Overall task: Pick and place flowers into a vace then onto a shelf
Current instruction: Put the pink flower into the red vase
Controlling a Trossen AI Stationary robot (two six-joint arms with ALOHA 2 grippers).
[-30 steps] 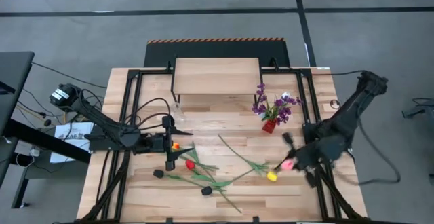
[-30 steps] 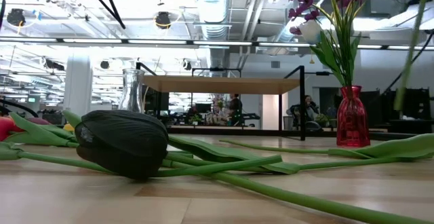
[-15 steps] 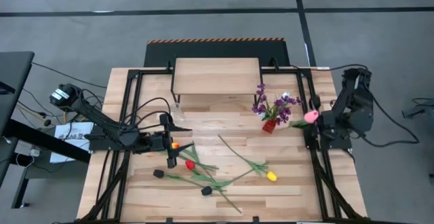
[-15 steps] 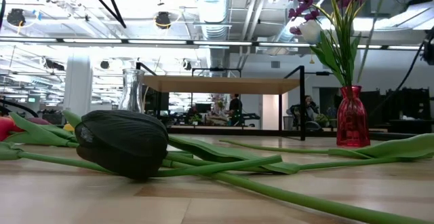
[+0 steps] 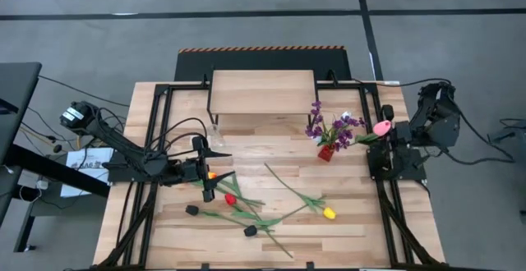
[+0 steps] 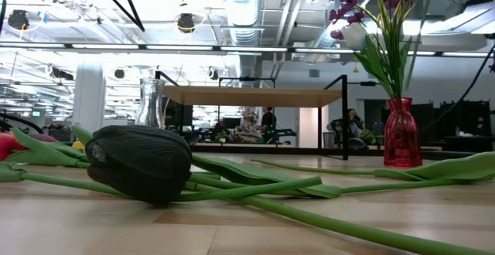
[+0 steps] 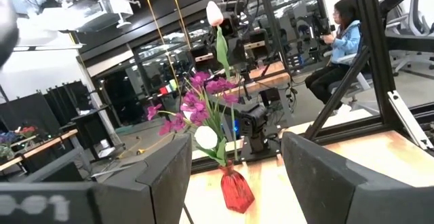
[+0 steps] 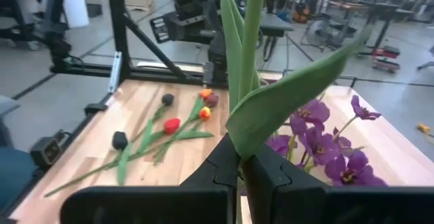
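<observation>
My right gripper (image 5: 388,140) is by the table's right edge, shut on a pink flower (image 5: 381,128) whose head stands high above it (image 7: 214,12). Just left of it a red vase (image 5: 327,152) holds purple sprigs (image 5: 333,127) and a white flower (image 7: 205,137). My left gripper (image 5: 205,172) hovers open at the table's left, beside an orange flower (image 5: 213,176). Red (image 5: 230,199), black (image 6: 139,162) and yellow (image 5: 329,213) flowers lie flat on the tabletop. A clear glass vase (image 5: 215,131) stands in front of the shelf (image 5: 263,90). My right gripper pinches the pink flower's green stem (image 8: 243,142) between its two fingers, beside a long leaf (image 8: 298,88). The fingers run about level and lie across the stem. The flower is lifted clear of the table and stands upright above the fingers.
Black frame rails (image 5: 386,213) run along both sides of the table. Cables (image 5: 177,131) trail over the left part of the tabletop. Bare wood lies between the flowers and the red vase. People sit in the room beyond the table (image 7: 342,41).
My right gripper has swung from the near right part of the table toward its far right edge and upward, staying shut. The pink flower has been carried through the air from above the yellow one and now stands upright next to the red vase.
</observation>
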